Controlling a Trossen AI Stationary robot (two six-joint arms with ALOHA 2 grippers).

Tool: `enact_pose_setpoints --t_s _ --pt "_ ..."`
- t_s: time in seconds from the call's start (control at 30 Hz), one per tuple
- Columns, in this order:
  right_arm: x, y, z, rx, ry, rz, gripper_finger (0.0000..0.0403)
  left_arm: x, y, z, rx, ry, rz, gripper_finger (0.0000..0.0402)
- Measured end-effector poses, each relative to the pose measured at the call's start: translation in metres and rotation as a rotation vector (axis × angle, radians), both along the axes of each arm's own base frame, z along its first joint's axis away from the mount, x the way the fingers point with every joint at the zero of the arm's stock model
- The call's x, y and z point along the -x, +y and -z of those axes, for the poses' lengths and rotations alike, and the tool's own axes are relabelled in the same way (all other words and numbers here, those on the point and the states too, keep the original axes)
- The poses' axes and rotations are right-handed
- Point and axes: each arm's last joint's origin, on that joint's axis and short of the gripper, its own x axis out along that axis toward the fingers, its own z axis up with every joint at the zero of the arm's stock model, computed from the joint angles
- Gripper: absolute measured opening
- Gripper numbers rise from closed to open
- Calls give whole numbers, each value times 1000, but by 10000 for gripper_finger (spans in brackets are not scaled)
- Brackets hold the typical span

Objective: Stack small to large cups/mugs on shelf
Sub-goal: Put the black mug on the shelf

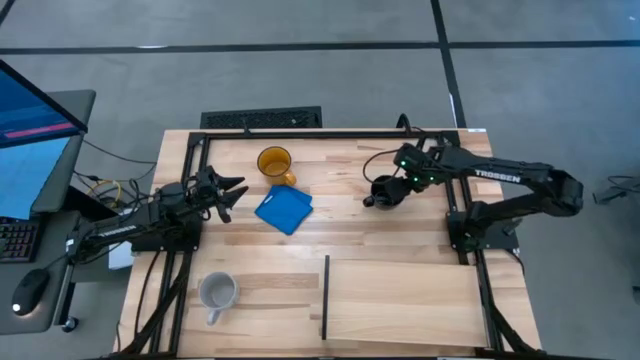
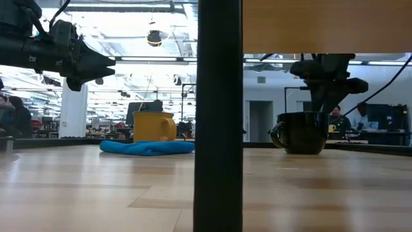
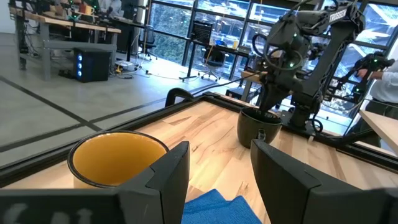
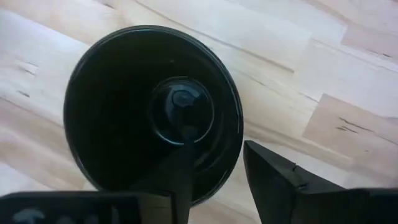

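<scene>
My right gripper points straight down at the black mug, one finger inside its mouth and the other finger outside the wall, so the rim sits in the gap between them; the two are apart, and I cannot tell whether they press the wall yet. The black mug stands upright on the wooden table, toward its far right part, with its handle showing on the left in the low view. My left gripper hangs above the table at the left side, fingers spread with nothing between them, aimed level across the table toward the right side. That yellow mug stands upright near the far edge, just beside the flat blue cloth, which lies between my two grippers. The grey mug stands upright at the near left of the table, well apart from the other two, handle toward the near edge. The shelf is the light wooden panel at the near right, bounded on its left by a thin black divider strip; the grey mug is on the other side of that strip.
</scene>
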Motion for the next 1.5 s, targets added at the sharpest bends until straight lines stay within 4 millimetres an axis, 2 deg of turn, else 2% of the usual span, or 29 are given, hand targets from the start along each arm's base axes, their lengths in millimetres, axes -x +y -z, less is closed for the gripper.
enact_pose_setpoints --t_s 0.27,0.6,1.3,1.5 --pt "-5 -10 11 -11 42 -3 146 0 0 0 0 0 0 162" --pt "-6 -17 11 10 14 -8 113 0 0 0 0 0 0 162" --pt "-6 -17 10 10 11 -23 21 0 0 0 -48 23 -1 162" --pt "-6 -17 10 10 10 -23 18 0 0 0 -48 23 -1 162"
